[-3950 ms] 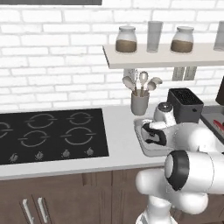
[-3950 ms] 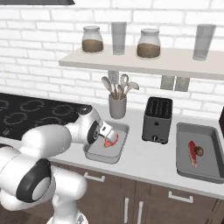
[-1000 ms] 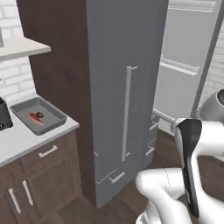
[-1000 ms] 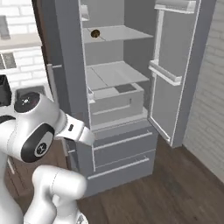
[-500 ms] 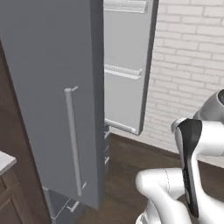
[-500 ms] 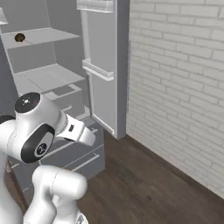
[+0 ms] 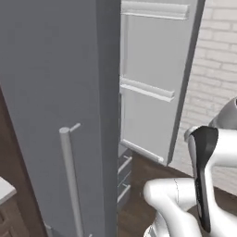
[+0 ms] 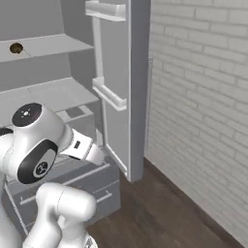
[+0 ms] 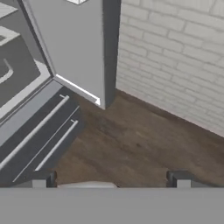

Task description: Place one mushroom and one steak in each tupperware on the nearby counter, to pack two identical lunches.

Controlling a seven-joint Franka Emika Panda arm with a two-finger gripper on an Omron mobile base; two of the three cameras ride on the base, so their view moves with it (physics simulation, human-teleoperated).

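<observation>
Looking into the open fridge

The grey fridge is standing with its door swinging wide open, and the door is sitting next to a white brick wall. A small brown mushroom is lying about halfway back on a high shelf. The robot's white arm is bending in front of the grey drawers. Dark wooden floor is showing below.

Grey fridge, white-brick wall
</observation>
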